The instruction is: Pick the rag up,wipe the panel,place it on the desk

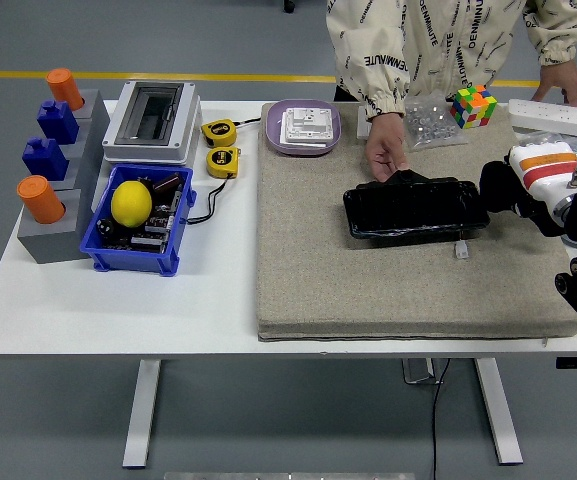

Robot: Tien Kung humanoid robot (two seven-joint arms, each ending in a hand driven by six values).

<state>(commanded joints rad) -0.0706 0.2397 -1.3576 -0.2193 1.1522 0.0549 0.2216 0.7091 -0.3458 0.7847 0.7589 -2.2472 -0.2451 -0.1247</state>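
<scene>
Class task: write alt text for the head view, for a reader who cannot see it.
A robot's right hand hovers beside the right end of a black panel lying on a grey mat. A person's hand rests at the panel's far edge. A blue bin holding a lemon sits at the left.
</scene>
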